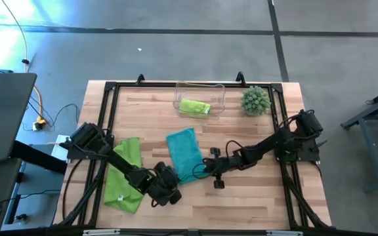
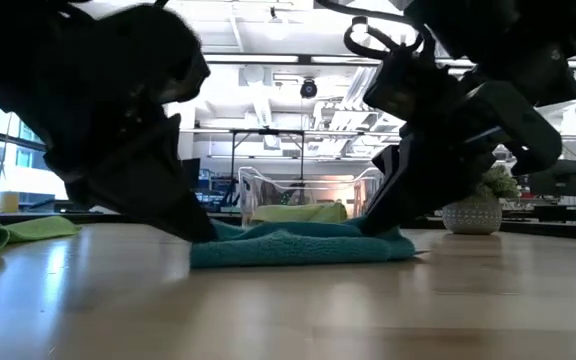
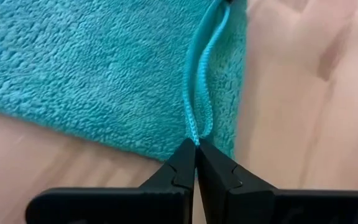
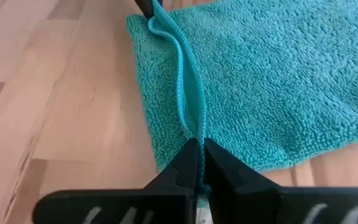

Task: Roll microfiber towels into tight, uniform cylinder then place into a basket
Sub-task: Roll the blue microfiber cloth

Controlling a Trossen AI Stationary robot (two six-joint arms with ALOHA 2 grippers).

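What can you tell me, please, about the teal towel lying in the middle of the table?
The teal towel is a fuzzy, looped-pile cloth with a stitched hem, lying mostly flat on the wooden table, between the flat lime green towel and the right arm. Its near edge is pinched at both ends and puckered up between them: the left end effector is shut on one end, the right end effector on the other. Behind it stands the clear basket.

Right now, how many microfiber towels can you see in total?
3: a lime green towel rolled in the basket, a lime green one flat under the left arm, and the teal towel at the table's centre.
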